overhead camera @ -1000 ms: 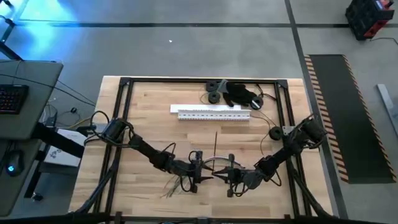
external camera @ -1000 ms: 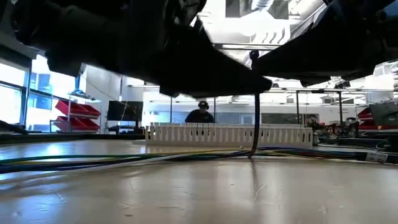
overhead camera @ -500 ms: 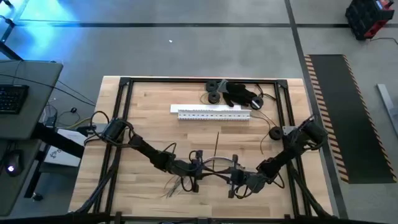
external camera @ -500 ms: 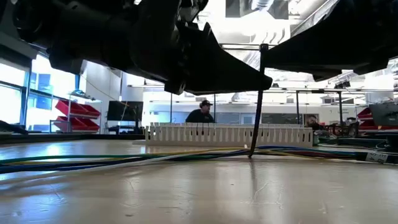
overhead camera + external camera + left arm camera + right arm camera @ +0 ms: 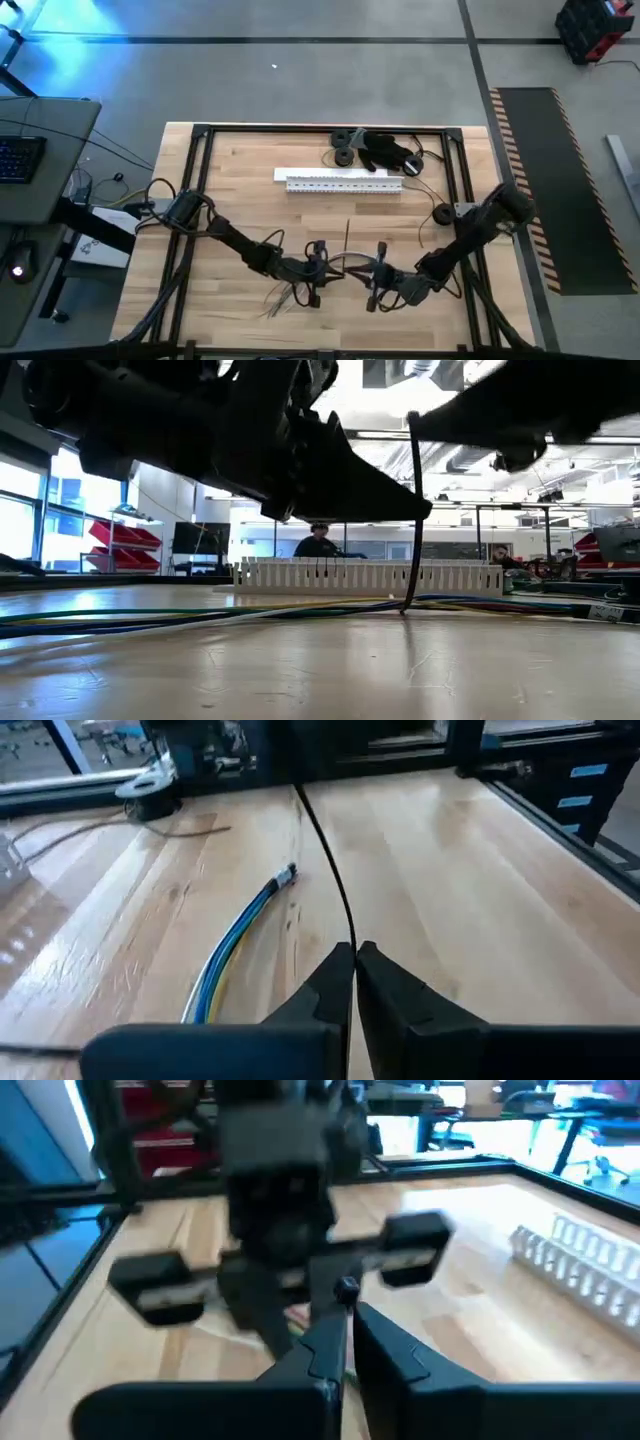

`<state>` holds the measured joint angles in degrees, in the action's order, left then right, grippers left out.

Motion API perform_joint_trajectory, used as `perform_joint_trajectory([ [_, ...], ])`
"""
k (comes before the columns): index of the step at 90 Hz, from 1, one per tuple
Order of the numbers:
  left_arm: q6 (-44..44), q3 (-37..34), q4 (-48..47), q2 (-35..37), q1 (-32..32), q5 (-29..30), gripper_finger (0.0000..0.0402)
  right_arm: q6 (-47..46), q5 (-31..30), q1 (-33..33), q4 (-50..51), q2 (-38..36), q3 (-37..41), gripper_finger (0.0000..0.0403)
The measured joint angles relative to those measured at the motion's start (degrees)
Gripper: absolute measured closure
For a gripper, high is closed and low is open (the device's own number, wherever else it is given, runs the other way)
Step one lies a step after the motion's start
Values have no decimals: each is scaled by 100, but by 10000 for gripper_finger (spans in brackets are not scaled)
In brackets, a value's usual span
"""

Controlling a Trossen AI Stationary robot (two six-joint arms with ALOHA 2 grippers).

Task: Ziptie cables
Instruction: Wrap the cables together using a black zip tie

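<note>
1. Wooden table [image 5: 240, 170], from above: my left gripper [image 5: 318, 277] and right gripper [image 5: 374, 288] meet near the front edge, the ziptie [image 5: 345, 265] arching between them.
2. Low view: the black ziptie [image 5: 413, 510] stands upright by the bundle; I judge it not yet looped around it.
3. Left wrist view: my fingers [image 5: 330, 982] are pressed together on the ziptie's tail (the wires lie just beyond).
4. Right wrist view: my fingers [image 5: 325, 1345] are closed at the tie's head, I think; looping and cinching remain.
</note>
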<state>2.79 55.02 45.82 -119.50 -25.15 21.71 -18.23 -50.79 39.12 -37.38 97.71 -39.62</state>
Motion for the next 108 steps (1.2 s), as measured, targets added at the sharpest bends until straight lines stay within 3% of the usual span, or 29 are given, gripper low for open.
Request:
perform_joint_trajectory([
  [11,0,-2,-7,0,0,-2,402,-791,187,-389,1508,-599,-7,340],
  [24,5,-2,-20,0,0,-17,402,-1801,1171,-1230,2986,-727,7,280],
  [37,11,-2,-97,0,-4,-17,401,-1920,2180,-1996,2970,-340,122,229],
  [57,10,-2,-284,0,-2,-48,401,-2075,2740,-2623,2666,166,122,177],
  [86,63,-2,-480,0,-2,-52,401,-2213,3088,-2839,2504,340,114,189],
  [108,109,-2,-508,0,-2,-62,401,-1656,3195,-2783,2616,29,120,214],
])
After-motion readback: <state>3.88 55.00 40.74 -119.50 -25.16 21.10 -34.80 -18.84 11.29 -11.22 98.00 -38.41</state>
